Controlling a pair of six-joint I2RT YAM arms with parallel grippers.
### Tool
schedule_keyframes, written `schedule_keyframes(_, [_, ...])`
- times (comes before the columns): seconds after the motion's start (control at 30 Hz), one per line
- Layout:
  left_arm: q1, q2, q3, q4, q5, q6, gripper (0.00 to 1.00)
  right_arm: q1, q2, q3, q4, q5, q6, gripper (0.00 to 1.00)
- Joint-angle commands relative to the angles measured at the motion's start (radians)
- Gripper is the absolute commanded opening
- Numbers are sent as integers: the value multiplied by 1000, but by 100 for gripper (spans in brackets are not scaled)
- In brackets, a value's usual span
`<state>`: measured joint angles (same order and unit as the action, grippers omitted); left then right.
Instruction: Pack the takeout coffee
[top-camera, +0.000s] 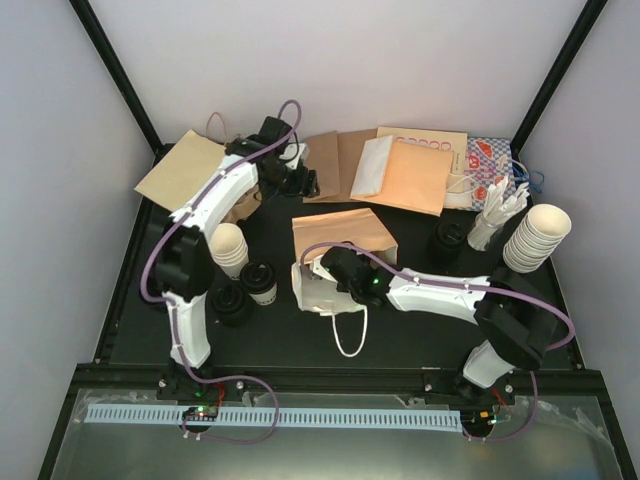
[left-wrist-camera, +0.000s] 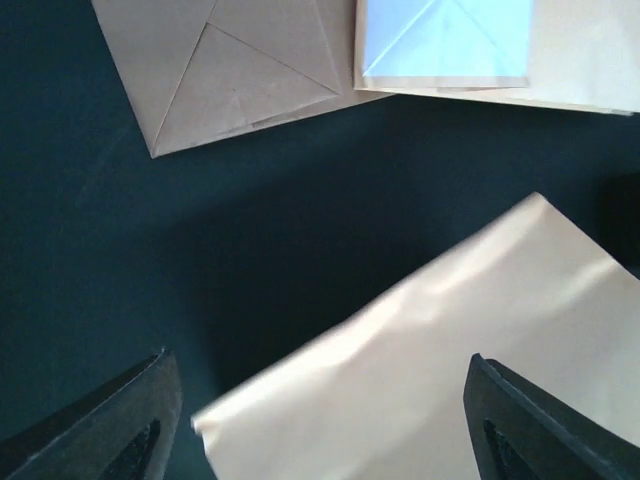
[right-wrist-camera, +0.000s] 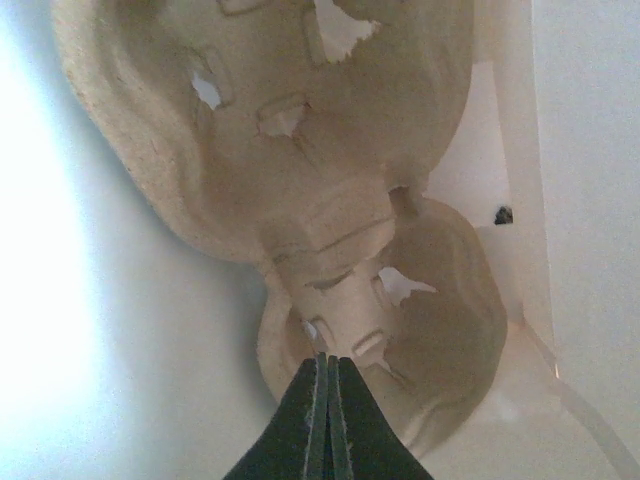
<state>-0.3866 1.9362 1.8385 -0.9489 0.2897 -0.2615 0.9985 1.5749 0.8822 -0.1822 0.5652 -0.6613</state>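
I judge the step in hand to be seating the pulp carrier (right-wrist-camera: 300, 150) inside the white paper bag (top-camera: 322, 296). My right claw (right-wrist-camera: 326, 362) is pressed together, its tips against the carrier's fibrous, moulded centre rib just ahead. My left claw (left-wrist-camera: 318, 400) stands apart above a smooth, creased kraft bag (left-wrist-camera: 450, 380). The two lidded coffee cups (top-camera: 262, 284) (top-camera: 233, 303) stand outside the bag, left of the right claw. The next move calls for a gentle grip on one soft paper wall.

the pulp tray (right-wrist-camera: 300, 180) is rough, fibrous moulded paper, matt beige. the white bag (right-wrist-camera: 590, 200) around it is smooth matt paper. the brown bag (left-wrist-camera: 450, 380) is smooth kraft paper, softly creased. the table (left-wrist-camera: 200, 260) is matt black. the takeout coffee (top-camera: 262, 283) has cream paper cups with black plastic lids.
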Motion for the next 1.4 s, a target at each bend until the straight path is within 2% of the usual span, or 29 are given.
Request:
schedule_keyframes(0.0, [5,137,143,-103,34,32,77,16,11,-4,5,-33,-18,1])
schedule_keyframes(0.43, [-2,281,124,-70,107,24,64,25,29,12,16,-101,-48,1])
schedule_keyframes(0.7, [-4,272,8,-4,131,18,62,42,34,12,16,-136,-61,1])
schedule_keyframes(1.37, [-18,255,-107,37,240,57,52,53,135,95,-13,-169,-85,1])
